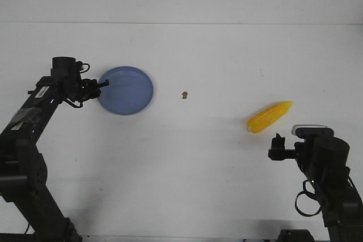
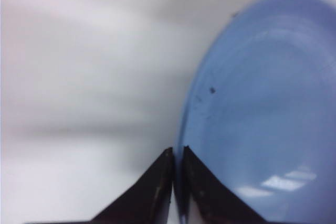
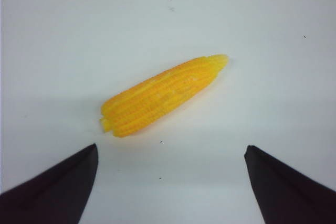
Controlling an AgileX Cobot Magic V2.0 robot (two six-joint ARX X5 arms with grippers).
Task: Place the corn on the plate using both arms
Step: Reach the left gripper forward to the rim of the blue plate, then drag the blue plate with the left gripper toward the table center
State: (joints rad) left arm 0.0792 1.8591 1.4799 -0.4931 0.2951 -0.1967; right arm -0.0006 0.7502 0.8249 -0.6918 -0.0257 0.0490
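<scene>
The periwinkle-blue plate (image 1: pixel 127 90) lies on the white table at the left. My left gripper (image 1: pixel 104 84) is shut on its left rim; in the left wrist view the two black fingers pinch the edge of the plate (image 2: pixel 262 119) at the gripper (image 2: pixel 177 153). The yellow corn (image 1: pixel 270 117) lies on the table at the right, tip pointing back right. My right gripper (image 1: pixel 277 143) is open and empty just in front of it. In the right wrist view the corn (image 3: pixel 163 95) lies beyond the wide-open gripper (image 3: pixel 170 150), not between the fingers.
A tiny brown speck (image 1: pixel 184 94) lies on the table between plate and corn. The table's back edge (image 1: pixel 181 24) meets a white wall.
</scene>
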